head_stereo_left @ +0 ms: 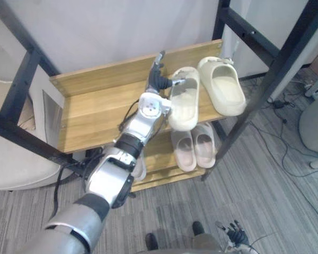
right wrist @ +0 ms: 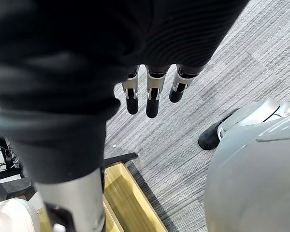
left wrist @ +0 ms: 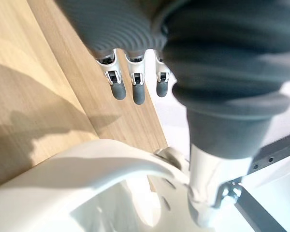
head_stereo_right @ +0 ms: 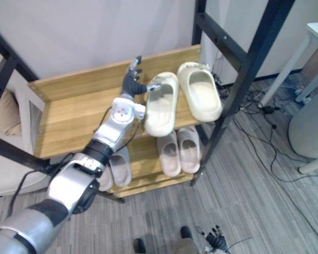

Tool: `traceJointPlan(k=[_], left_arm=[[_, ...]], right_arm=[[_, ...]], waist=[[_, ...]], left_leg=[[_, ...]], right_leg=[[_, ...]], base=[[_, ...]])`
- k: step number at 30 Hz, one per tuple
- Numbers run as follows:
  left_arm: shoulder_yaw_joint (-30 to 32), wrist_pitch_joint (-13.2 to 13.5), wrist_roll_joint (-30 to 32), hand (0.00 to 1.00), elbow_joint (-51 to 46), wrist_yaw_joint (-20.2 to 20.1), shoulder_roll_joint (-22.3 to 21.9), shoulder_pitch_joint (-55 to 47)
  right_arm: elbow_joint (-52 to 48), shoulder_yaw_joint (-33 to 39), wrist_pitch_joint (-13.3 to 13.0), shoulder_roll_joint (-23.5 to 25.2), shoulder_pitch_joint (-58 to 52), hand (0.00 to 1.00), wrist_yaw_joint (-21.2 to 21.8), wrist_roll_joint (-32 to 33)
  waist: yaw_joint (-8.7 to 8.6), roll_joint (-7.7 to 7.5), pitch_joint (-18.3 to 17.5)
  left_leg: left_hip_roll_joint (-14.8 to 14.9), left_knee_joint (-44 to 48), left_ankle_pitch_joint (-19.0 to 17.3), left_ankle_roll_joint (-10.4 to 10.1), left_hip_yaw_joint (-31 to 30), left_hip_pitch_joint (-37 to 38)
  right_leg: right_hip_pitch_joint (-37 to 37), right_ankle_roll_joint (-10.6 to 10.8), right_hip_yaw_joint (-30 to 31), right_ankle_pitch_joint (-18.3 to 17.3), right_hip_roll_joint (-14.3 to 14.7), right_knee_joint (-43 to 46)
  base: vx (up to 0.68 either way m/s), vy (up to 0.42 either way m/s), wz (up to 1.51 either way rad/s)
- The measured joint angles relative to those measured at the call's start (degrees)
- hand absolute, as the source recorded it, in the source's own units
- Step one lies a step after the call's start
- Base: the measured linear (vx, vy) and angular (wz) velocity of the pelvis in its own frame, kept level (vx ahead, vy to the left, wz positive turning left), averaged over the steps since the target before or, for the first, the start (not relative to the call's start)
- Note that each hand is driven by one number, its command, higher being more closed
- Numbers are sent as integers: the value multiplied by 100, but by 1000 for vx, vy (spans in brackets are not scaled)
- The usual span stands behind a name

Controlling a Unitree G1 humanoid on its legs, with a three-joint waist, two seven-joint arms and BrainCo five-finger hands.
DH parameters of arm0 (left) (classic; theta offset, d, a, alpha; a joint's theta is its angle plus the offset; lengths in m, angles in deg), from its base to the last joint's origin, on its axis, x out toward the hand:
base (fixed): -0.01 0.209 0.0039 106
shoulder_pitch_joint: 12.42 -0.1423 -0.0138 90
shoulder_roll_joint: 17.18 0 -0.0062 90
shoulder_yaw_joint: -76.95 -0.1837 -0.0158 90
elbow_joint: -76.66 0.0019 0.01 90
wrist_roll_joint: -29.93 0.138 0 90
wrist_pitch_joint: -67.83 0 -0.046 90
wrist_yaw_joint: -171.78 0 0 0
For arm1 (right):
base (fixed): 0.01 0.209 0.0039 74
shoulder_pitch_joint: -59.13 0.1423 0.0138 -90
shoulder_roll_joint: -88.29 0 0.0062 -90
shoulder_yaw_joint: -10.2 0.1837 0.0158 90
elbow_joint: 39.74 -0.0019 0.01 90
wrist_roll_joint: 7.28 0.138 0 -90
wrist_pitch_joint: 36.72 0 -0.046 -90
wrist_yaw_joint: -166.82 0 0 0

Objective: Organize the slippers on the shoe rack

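The left hand [head_stereo_left: 158, 78] is extended over the upper shelf [head_stereo_left: 100, 106] of the shoe rack [head_stereo_left: 253, 100]. Its fingers [left wrist: 138, 92] are straight and apart above the bare wood, curled round nothing. The thumb [left wrist: 205, 193] is spread sideways and lies against the rim of the left cream slipper [head_stereo_left: 183, 103] at that slipper's toe end. This slipper lies sole down near the right end of the upper shelf, angled slightly, with its heel end projecting past the shelf's front edge. Just beside it, closer to the shelf's right edge, lies the right cream slipper [head_stereo_left: 222, 87], also sole down and nearly parallel; the two are close together at their toe ends. On the lower shelf [head_stereo_left: 158, 156], under the cream pair, two pink slippers [head_stereo_left: 183, 151] lie side by side and touching, heels toward the front edge. Further left on the same shelf, a pale slipper [head_stereo_right: 122, 168] is partly hidden behind the left arm. The right hand [head_stereo_left: 234, 232] hangs low above the grey striped carpet [head_stereo_left: 265, 174], well apart from the rack, its fingers [right wrist: 152, 104] straight, loosely spread and holding nothing.
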Motion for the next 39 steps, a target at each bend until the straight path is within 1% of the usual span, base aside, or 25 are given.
traceJointPlan(k=[4,11,14,15,17,19,20,21,22,25,29,32,34,39], left_arm=[[1,29,-25,0,0,0,0,-1],[-1,111,-373,0,-175,3,-17,-166],[-33,236,-717,0,-810,1,-26,-626],[-41,255,-751,0,-872,0,-27,-672],[-95,369,-914,0,-1214,-3,-21,-1056],[-100,383,-1060,0,-1473,-5,-20,-1364],[-132,476,-1273,0,-1617,-9,-20,-1581],[-167,510,-1475,0,-1828,-15,10,-1818],[-175,521,-1503,0,-1884,-14,19,-1870],[-194,692,-2048,0,-2457,-77,38,-2508],[-233,746,-2359,0,-2700,-221,45,-2962],[-267,763,-2481,0,-2860,-326,46,-3217],[-383,801,-2488,0,-2915,-397,48,-3375],[-698,816,-2524,0,-3065,-584,35,-3506]], right_arm=[[108,-3,-27,-25,28,0,1,3],[148,-31,-22,-48,30,0,-4,3],[149,-71,-25,-57,33,0,-19,6],[149,-73,-25,-59,33,0,-21,6],[162,-127,-19,-61,35,0,-55,6],[170,-245,-16,-87,43,0,-80,5],[172,-282,-13,-86,63,0,-107,5],[200,-303,-8,-88,96,0,-116,5],[211,-307,-8,-89,106,0,-117,5],[355,-368,23,-108,209,0,-132,6],[359,-603,33,-150,256,0,-146,6],[390,-746,47,-120,365,0,-142,5],[417,-876,89,-38,448,0,-140,6],[596,-948,146,-56,560,0,-131,6]], waist=[[5,-2,-3],[14,-6,-4],[24,-12,-9],[23,-12,-9],[23,-42,-10],[27,-74,-36],[31,-95,-33],[53,-112,-42],[58,-116,-44],[129,-165,-39],[153,-242,-44],[188,-298,-33],[271,-339,-27],[369,-382,-35]], left_leg=[[-32,2,21,30,-10,2],[-96,-1,51,75,-79,4],[-112,-1,59,84,-135,4],[-113,-2,61,82,-138,4],[-137,-11,61,81,-190,68],[-136,-13,63,78,-237,90],[-132,-14,72,68,-306,90],[-125,-20,78,64,-312,91],[-124,-22,80,63,-312,91],[-121,-104,136,58,-383,135],[-120,-105,136,56,-464,197],[-106,-105,141,49,-478,213],[-90,-105,146,41,-498,213],[-87,-105,157,34,-601,209]], right_leg=[[14,25,-4,29,-35,-22],[105,66,-52,113,-102,-144],[132,67,-123,115,-122,-148],[141,66,-136,121,-118,-154],[296,53,-215,177,-118,-296],[389,46,-286,210,-118,-395],[438,33,-349,223,-114,-428],[458,21,-371,250,-109,-471],[461,18,-374,259,-108,-488],[531,9,-475,307,-102,-591],[700,6,-568,308,-101,-651],[700,6,-598,308,-91,-652],[706,5,-615,307,-78,-652],[766,4,-718,305,-74,-653]], base=[[-43,-6,2],[-43,-1,5],[-23,-15,7],[-10,-18,12],[-8,-14,13],[-20,-23,15],[-44,-40,16],[-40,-34,13],[-41,-27,4],[-54,-29,10],[-23,-26,11],[-40,-25,6],[-16,-16,1],[-12,-24,8]])
